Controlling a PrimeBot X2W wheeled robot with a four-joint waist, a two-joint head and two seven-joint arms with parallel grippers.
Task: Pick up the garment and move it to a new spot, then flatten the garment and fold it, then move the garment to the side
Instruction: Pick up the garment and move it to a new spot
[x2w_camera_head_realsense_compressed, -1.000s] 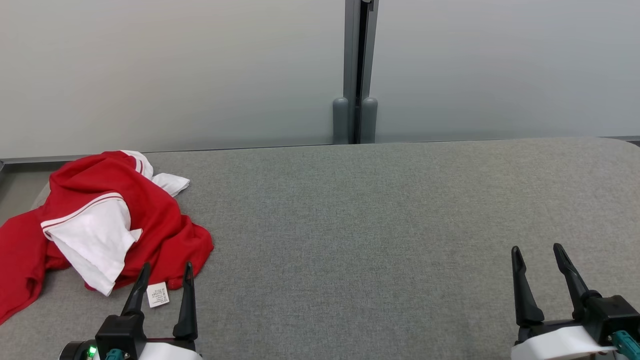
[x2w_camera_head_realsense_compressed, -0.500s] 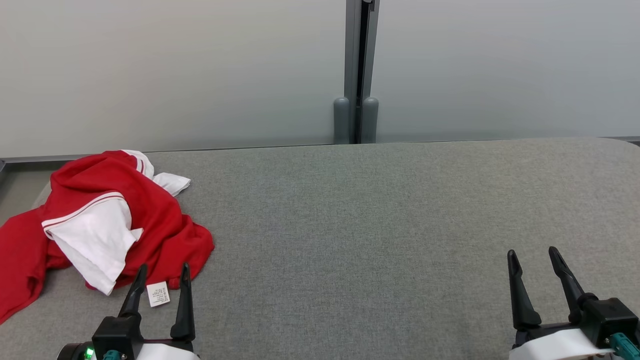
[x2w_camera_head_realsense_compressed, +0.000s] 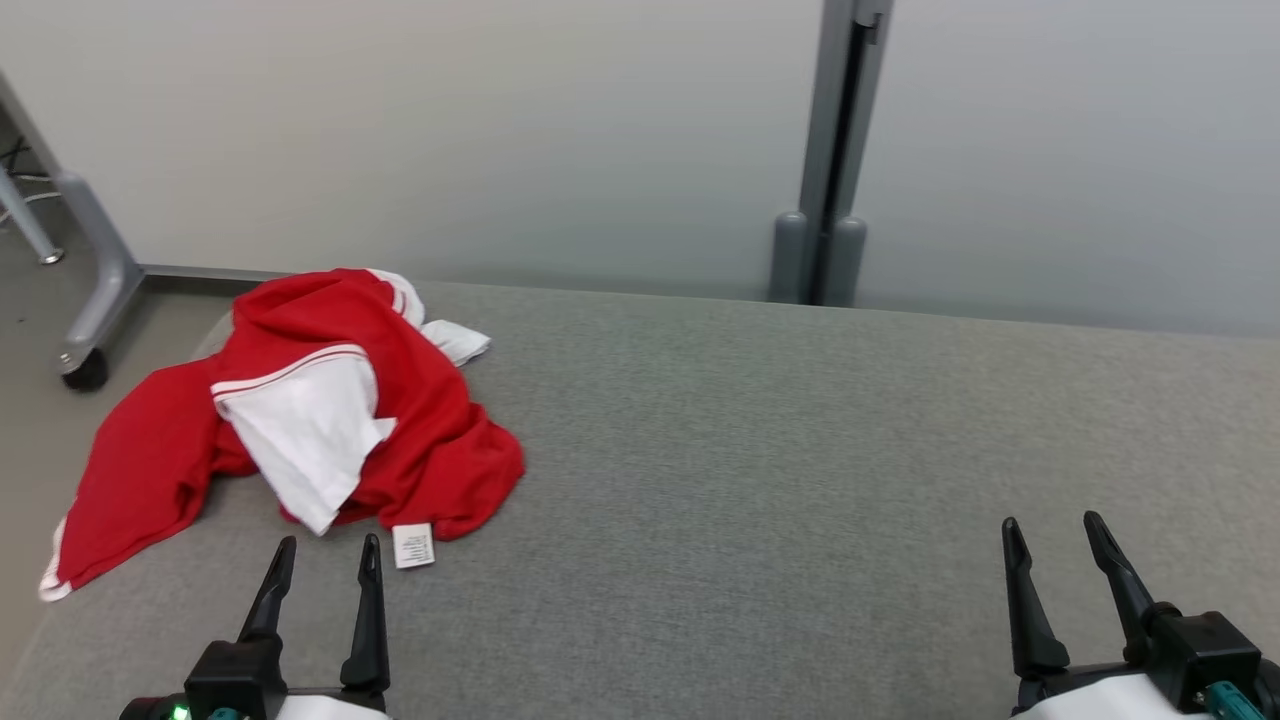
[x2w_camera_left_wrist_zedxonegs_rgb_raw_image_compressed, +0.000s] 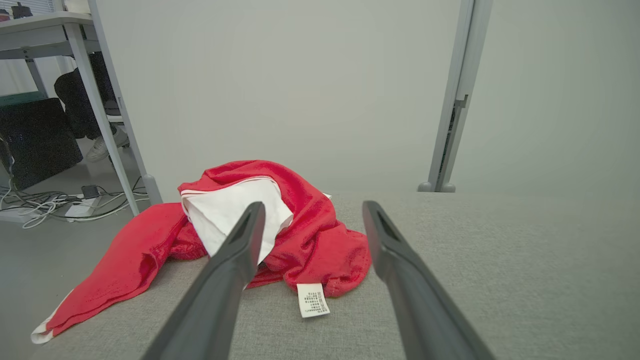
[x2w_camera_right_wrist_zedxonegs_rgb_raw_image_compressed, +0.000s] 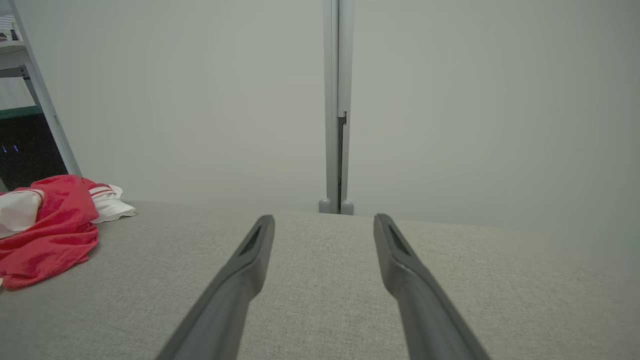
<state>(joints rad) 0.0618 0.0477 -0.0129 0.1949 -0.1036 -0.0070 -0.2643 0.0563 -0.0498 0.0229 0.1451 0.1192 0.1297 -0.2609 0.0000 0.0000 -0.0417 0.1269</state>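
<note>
grey table (x2w_camera_head_realsense_compressed: 800, 480), crumpled red-white garment (x2w_camera_head_realsense_compressed: 330, 420), perhaps a shirt

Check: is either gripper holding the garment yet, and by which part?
Nothing is held. The left gripper is open, just short of the garment; the right gripper is open above the grey table.

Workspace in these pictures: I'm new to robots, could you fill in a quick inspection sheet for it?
Surface: grey fabric-covered table, flat.
Job's things: red and white garment, crumpled at the far left, its white label showing; not yet picked up.
Clutter: nothing seen.
Grippers: left gripper open, just short of the garment; right gripper open, over bare table.
Cables: loose cables on the floor, left.
Surroundings: pale partition wall, grey post, desk leg.
</note>
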